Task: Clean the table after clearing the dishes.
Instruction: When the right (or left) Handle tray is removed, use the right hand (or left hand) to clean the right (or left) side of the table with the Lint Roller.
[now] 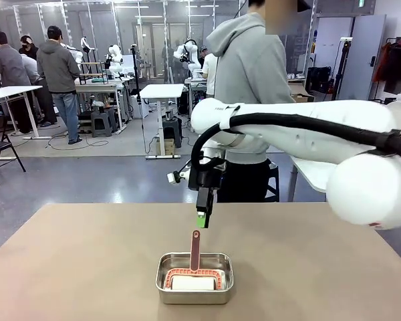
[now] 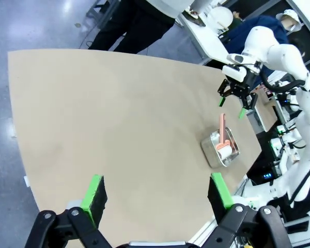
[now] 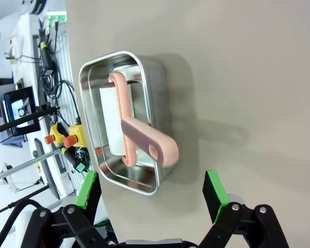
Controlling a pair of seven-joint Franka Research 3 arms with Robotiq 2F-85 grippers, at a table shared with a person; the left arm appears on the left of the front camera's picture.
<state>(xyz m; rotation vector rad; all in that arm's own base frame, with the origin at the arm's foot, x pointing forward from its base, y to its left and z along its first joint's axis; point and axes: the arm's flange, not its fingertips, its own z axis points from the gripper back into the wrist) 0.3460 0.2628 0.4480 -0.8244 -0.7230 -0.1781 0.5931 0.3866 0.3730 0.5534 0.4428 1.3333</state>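
Evidently the right arm's fingers (image 1: 202, 217) are hanging spread open just above the raised tip of a salmon-pink plastic brush handle (image 1: 195, 249), gripping nothing. The brush's white sponge pad (image 1: 192, 283) is lying in a small rectangular stainless-steel pan (image 1: 194, 296). The pan is sitting on the large matte tan-brown worktop (image 1: 73, 267), near the robot's edge and about midway across. That worktop is the surface waiting to be wiped. As I am reading it, the step in hand is picking up the brush. To do that well, the arm should be coming straight down, so that the handle tip is passing between the two green pads rather than being knocked by one. In the right wrist view the tip is lying roughly between them, and they seem to be facing the handle's flat sides, which should be giving a steady hold. The grasp should be taking the handle a little below its holed end and closing firmly, since a thin flat strip is liable to be twisting once the pad is pressed down. The lift should be going slowly, because the light pan may be coming up with the brush. The left arm's fingers (image 2: 94, 195) are also standing open and empty over the worktop, well apart from the pan. They should be keeping out of the wiping path. A person in a grey hoodie (image 1: 250, 80) is standing at the far side.
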